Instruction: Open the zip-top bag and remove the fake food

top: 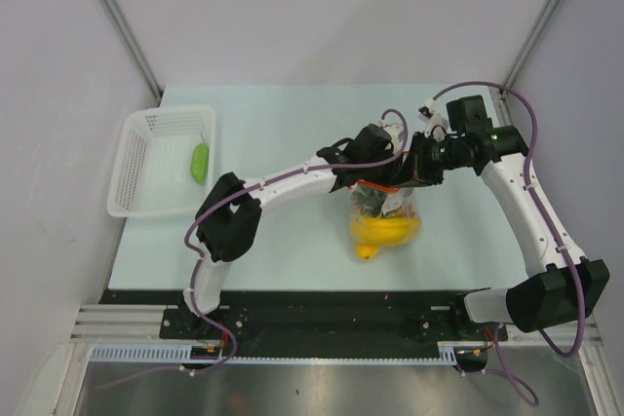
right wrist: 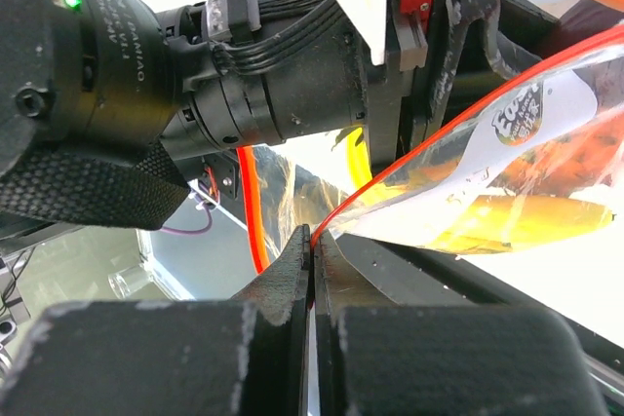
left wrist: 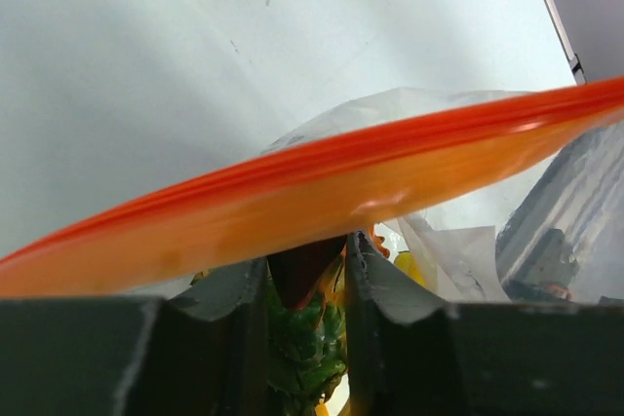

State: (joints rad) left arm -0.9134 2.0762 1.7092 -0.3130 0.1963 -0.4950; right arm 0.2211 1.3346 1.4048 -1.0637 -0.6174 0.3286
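At the left edge of the pale counter (top: 283,241), a white perforated plastic basket (top: 132,158) is seen, with a small green toy piece (top: 199,162) lying inside it. Toward the middle, the left gripper (top: 366,178) is reached over the mouth of the small clear zip-top bag (top: 388,209), which hangs just beneath it. In the left wrist view its fingers (left wrist: 375,284) are shown a narrow gap apart under the orange-red zip strip (left wrist: 322,192). Whether plastic is pinched there cannot be told. A green toy crown (left wrist: 307,343) is seen through that gap. Yellow plastic toy bananas (top: 383,232) are bunched at the bag's bottom. Just to the right, the right gripper (right wrist: 312,250) is clamped tight on the bag's strip edge.
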